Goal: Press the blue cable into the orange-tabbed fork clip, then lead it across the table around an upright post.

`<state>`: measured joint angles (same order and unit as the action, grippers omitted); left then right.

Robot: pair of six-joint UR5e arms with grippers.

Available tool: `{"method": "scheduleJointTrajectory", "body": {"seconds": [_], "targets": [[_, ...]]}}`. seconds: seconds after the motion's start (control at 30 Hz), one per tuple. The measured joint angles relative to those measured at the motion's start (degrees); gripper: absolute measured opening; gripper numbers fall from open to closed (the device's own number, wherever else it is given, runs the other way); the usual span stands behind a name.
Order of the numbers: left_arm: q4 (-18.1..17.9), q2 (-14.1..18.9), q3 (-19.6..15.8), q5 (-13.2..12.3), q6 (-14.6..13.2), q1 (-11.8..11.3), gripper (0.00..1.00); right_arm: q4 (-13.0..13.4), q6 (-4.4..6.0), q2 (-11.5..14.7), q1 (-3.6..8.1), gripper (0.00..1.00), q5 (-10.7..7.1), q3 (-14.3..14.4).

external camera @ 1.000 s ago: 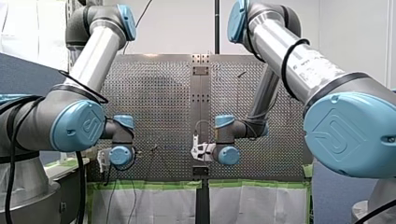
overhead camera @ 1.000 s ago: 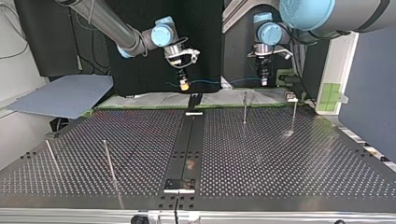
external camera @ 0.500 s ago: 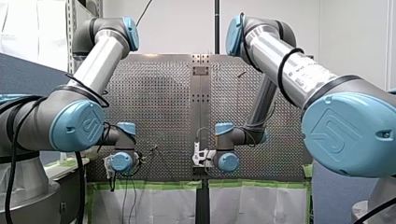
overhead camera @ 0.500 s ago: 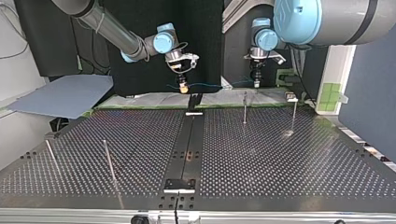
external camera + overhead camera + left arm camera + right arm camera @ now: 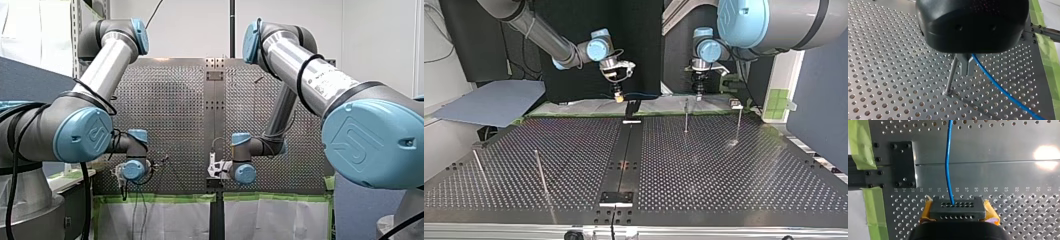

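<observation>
You face the arms across the perforated table (image 5: 724,170), so their sides are crossed in the top view. At that view's far left, a grey sheet (image 5: 494,102) lies beside the table. Next come two thin rods on the near part of the table: a leaning post (image 5: 479,167) by the edge and a second post (image 5: 540,172) just right of it, both well apart from the arms.

Further right, over the table's far edge, the right gripper (image 5: 619,96) points downward. In its wrist view, the blue cable (image 5: 947,157) runs straight ahead from between its yellow pads (image 5: 990,212). The cable passes over a bare metal band, with a black plate (image 5: 903,167) and green tape (image 5: 861,147) off to one side. This gripper is closed onto the cable.

A dark centre strip (image 5: 626,150) divides the table. The cable spans the air above the far edge, from the right gripper across to the left gripper (image 5: 697,93), clear of the table.

The left gripper's metal fingers (image 5: 965,66) are pinched narrow and hold the cable, which trails away over the holes. An upright post (image 5: 951,75) stands just beside those fingers, on the side away from the cable. At the top view's right, a last post (image 5: 738,122) stands apart.
</observation>
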<state>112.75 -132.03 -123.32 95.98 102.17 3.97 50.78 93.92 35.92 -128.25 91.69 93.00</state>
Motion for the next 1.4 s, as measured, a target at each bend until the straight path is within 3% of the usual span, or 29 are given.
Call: {"method": "scheduleJointTrajectory", "body": {"seconds": [0.77,1.07,1.4], "targets": [[3.48,-0.07,3.98,-1.50,1.02,-0.15,0.04,-0.05,-0.12,-0.17,1.93,0.00,-0.07,-0.13],[4.01,-2.75,6.26,-1.96,1.57,-0.18,0.04,-0.20,-1.16,-0.28,2.05,0.00,-0.10,-0.13],[4.04,-4.68,8.89,-2.15,3.39,-1.42,0.04,0.20,-1.04,-0.44,2.88,0.00,-0.07,-0.66]]}}
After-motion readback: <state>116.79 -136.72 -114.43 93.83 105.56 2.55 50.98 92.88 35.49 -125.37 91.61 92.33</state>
